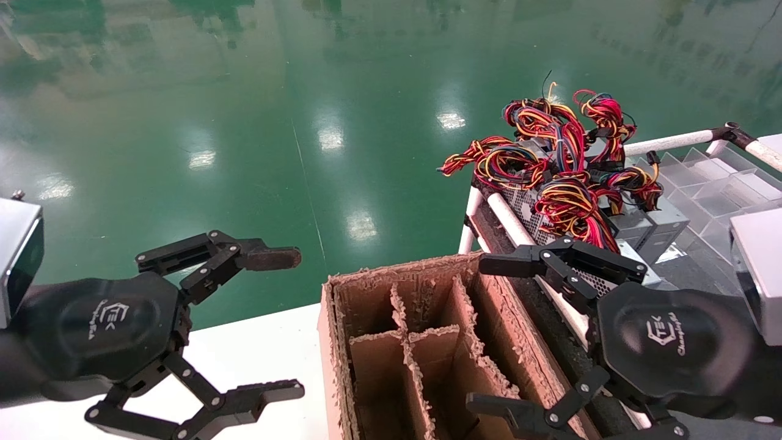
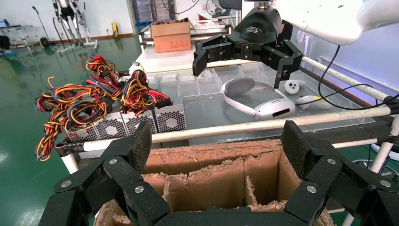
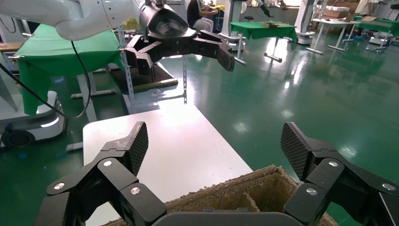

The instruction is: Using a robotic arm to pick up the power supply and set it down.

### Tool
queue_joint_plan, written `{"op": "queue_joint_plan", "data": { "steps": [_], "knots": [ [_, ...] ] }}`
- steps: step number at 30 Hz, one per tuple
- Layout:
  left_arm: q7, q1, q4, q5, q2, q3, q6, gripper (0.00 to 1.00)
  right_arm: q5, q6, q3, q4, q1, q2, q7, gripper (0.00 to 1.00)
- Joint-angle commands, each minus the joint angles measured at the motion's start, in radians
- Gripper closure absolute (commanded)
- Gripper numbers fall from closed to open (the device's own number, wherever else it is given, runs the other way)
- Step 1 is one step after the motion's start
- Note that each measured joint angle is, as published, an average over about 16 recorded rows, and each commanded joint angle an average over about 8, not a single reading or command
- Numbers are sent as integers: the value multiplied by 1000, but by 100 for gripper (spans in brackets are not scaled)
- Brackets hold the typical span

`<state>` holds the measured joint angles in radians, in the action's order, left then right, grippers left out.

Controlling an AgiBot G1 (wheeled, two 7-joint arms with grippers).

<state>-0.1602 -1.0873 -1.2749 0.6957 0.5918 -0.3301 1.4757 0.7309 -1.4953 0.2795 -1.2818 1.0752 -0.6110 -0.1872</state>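
Several grey power supplies with perforated sides and red, yellow and black wire bundles stand together on a rack at the right. The nearest power supply (image 1: 528,211) (image 2: 170,117) shows its round fan grille in the left wrist view. My right gripper (image 1: 489,335) (image 3: 216,141) is open and empty. It hangs over the right edge of a cardboard box (image 1: 397,272), short of the power supplies. My left gripper (image 1: 284,324) (image 2: 217,141) is open and empty too. It hovers over the white table (image 1: 256,348), left of the box, with its jaws facing the box.
The cardboard box (image 2: 211,155) (image 3: 226,188) has frayed dividers forming several cells. White rails (image 1: 672,142) frame the rack. Clear plastic compartment trays (image 1: 715,183) and a white headset (image 2: 256,101) lie to the right of the power supplies. Green floor lies beyond the table.
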Motion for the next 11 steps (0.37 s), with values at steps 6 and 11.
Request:
{"op": "queue_joint_plan", "data": {
  "steps": [6, 11],
  "knots": [
    [0, 0, 0, 0, 0, 0, 0, 0, 0, 0, 0, 0, 0, 0, 0, 0],
    [0, 0, 0, 0, 0, 0, 0, 0, 0, 0, 0, 0, 0, 0, 0, 0]
  ]
}}
